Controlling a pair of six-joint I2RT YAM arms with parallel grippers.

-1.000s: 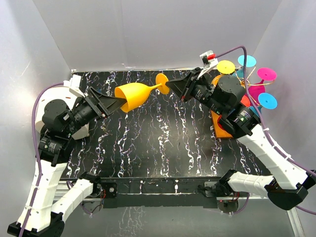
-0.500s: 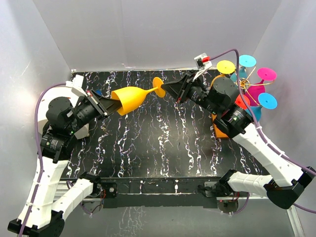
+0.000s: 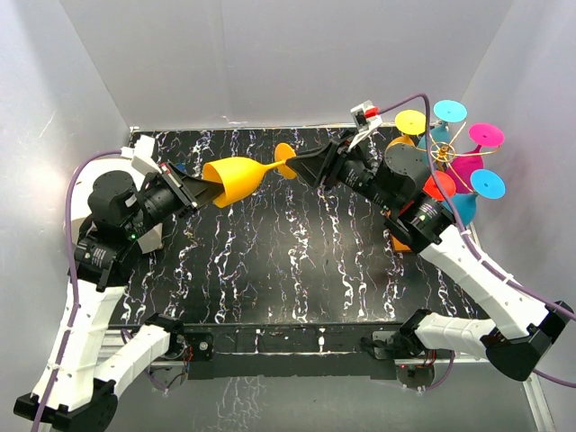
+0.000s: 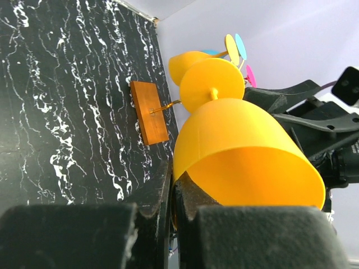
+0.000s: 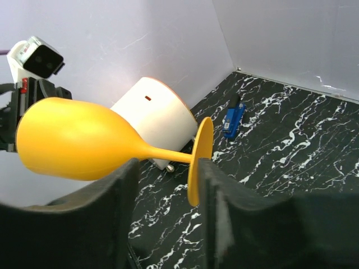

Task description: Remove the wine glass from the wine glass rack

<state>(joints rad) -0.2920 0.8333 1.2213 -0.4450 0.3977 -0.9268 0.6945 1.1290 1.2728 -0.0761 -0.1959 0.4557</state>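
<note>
An orange wine glass (image 3: pixel 238 177) lies sideways in the air over the black table, its foot pointing right. My left gripper (image 3: pixel 200 189) is shut on the bowl's rim; in the left wrist view the fingers (image 4: pixel 171 174) pinch the rim of the wine glass (image 4: pixel 241 140). My right gripper (image 3: pixel 301 164) stands open at the foot end. In the right wrist view the foot of the wine glass (image 5: pixel 73 140) is between the spread fingers of the right gripper (image 5: pixel 167 162), close against the right-hand finger. The wine glass rack (image 3: pixel 443 151) stands at the right, its orange base (image 4: pixel 149 112) on the table.
Several more glasses hang on the rack: yellow (image 3: pixel 411 121), cyan (image 3: pixel 450 111), magenta (image 3: pixel 486 135), red (image 3: pixel 438 185). A small blue item (image 5: pixel 233 119) lies at the table's far left. Grey walls close in the back and sides.
The glass moved left, away from the rack. The left gripper closed on the bowl's rim. The right gripper, earlier shut on the foot, has opened.
</note>
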